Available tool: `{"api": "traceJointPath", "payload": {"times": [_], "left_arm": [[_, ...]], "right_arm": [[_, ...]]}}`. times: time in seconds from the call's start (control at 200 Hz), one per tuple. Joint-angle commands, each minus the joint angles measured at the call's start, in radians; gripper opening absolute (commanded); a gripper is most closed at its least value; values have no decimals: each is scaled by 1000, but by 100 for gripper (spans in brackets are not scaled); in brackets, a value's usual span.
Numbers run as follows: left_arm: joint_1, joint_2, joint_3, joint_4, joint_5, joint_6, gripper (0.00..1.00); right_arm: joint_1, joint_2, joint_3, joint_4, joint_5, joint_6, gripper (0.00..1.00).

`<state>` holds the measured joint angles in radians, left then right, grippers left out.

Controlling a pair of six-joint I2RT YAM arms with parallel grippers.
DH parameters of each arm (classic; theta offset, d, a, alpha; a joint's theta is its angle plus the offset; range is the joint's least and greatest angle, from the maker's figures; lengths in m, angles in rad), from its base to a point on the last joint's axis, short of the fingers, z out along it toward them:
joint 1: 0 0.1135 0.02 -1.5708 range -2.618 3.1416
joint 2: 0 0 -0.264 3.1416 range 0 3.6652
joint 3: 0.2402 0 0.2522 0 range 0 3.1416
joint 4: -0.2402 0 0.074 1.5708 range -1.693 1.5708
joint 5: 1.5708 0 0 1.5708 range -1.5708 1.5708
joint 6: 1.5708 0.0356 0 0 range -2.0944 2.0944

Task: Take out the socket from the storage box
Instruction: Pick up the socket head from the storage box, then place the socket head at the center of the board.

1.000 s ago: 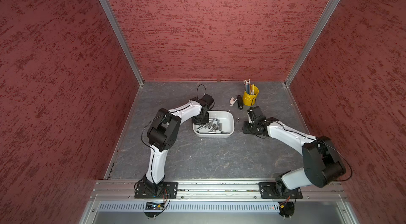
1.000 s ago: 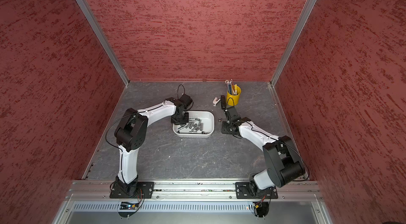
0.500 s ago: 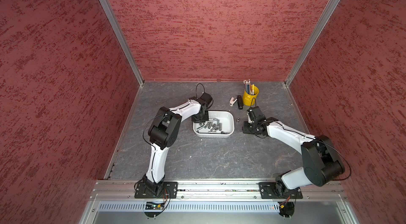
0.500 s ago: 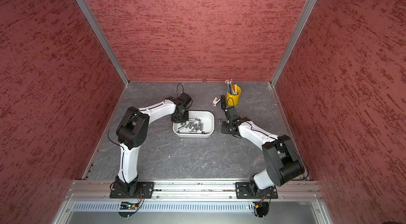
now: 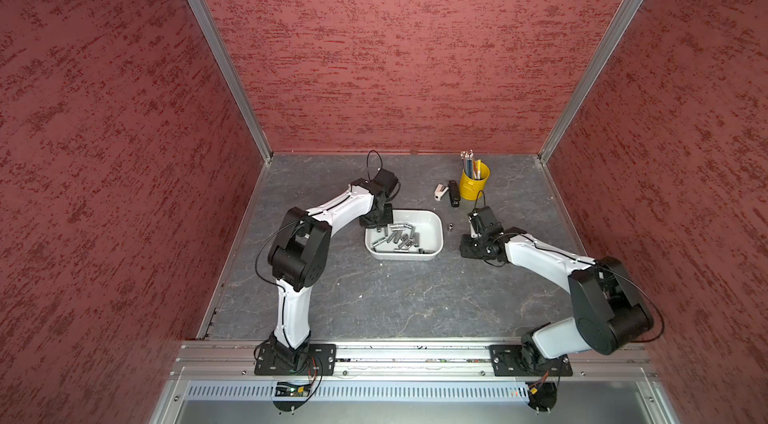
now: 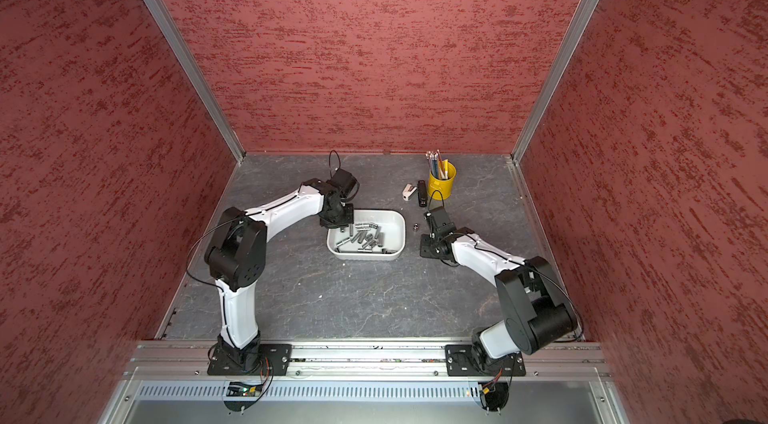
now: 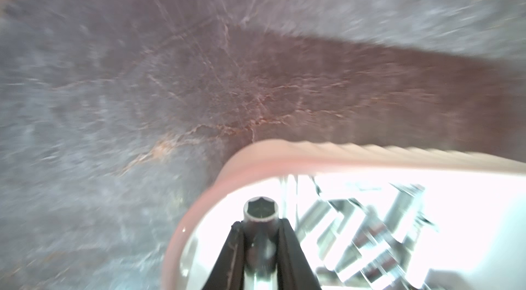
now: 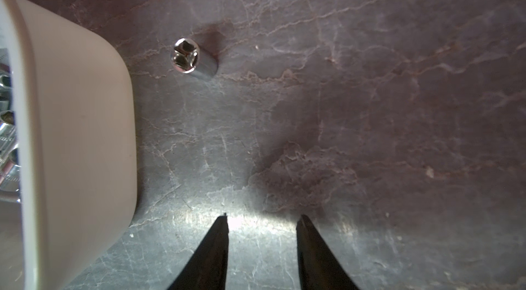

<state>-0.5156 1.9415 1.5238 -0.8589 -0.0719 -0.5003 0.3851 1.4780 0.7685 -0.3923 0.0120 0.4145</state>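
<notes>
Left gripper (image 7: 261, 221) is down in the far left corner of the shallow white plastic storage box (image 7: 284, 152). Its two black fingers (image 7: 232, 254) are pinched tight on a chrome hex-mouthed socket (image 7: 260, 209), open end pointing toward the wrist camera. That socket sits inside the rim, over the white interior. Whether it has cleared the box floor, the blurred wrist view doesn't say.

Beside it, the other metal sockets (image 5: 399, 237) lie in a loose heap across the bottom. In both top views the box (image 5: 405, 254) (image 6: 365, 255) rests on the grey stone-patterned table (image 5: 395, 301), between the two arms.

Over to the right gripper (image 8: 262, 220): jaws part-way apart, nothing between them, low over bare table just beside the box's outer wall. A single short chrome socket (image 8: 190, 59) stands on end on the table near the box's right side, touching neither box nor gripper.

At the back, a yellow metal bucket of pencils (image 5: 473, 185) has a black stapler (image 5: 454, 195) next to it.
</notes>
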Motion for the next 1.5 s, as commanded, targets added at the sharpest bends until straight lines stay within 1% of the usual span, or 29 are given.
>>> {"api": "traceJointPath", "payload": {"times": [0.0, 0.145, 0.321, 0.416, 0.491, 0.611, 0.726, 0.882, 1.127, 1.277, 1.453, 1.493], "left_arm": [[4, -108, -26, -36, 5, 8, 0], [33, -248, -140, -42, 2, -9, 0], [110, -437, -319, -32, 17, -22, 0], [151, -507, -422, -9, 39, -30, 0], [178, -534, -501, 32, 58, -36, 0], [199, -507, -578, 115, 106, -45, 0], [199, -438, -602, 191, 128, -60, 1], [173, -348, -610, 271, 141, -75, 2], [139, -267, -594, 295, 121, -90, 7], [138, -248, -593, 297, 116, -93, 17], [137, -255, -588, 283, 114, -87, 36], [137, -259, -589, 282, 113, -86, 38]], "right_arm": [[0, -44, -10, 38, 23, 14, 43], [1, -35, -5, 37, 21, 12, 43], [0, -35, -8, 41, 22, 13, 43], [0, -27, -2, 39, 19, 14, 43], [-1, -27, -1, 38, 18, 13, 43], [0, -27, -1, 38, 18, 15, 43], [0, -27, -3, 39, 20, 14, 43], [1, -27, -2, 36, 20, 14, 43], [-1, -27, 1, 36, 16, 15, 44], [0, -27, 1, 37, 15, 14, 44], [0, -27, 2, 35, 14, 14, 45], [0, -27, 3, 35, 14, 13, 45]]}}
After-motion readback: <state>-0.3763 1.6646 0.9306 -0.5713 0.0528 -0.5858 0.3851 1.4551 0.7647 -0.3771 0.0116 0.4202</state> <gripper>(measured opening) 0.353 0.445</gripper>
